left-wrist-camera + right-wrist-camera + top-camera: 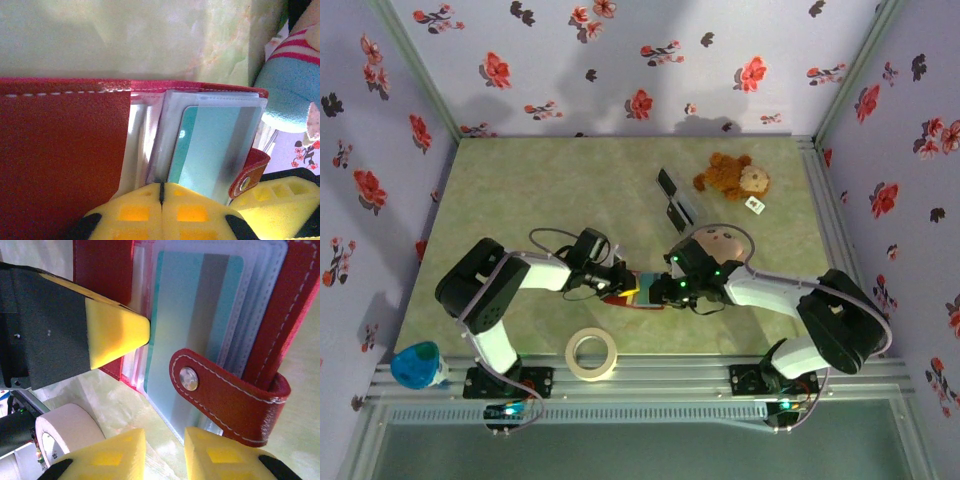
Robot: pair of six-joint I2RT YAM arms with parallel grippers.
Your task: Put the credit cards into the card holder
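Red wallet (60,150) lies open by the table's (520,190) near edge, teal card (210,145) sleeved; left gripper (161,200), jaws together, at its sleeves; right gripper (165,452), jaws apart, empty; likely next: fetch the dark cards (668,183).

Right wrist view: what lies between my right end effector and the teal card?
The card holder's red snap strap, across the clear sleeve over the teal card, just above the right end effector in that view.

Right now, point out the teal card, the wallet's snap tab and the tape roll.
teal card (177,315), right wrist view, its face inside the clear sleeve.
snap tab (225,392), right wrist view, red strap beside the stud.
tape roll (571,354), top view, left rim.
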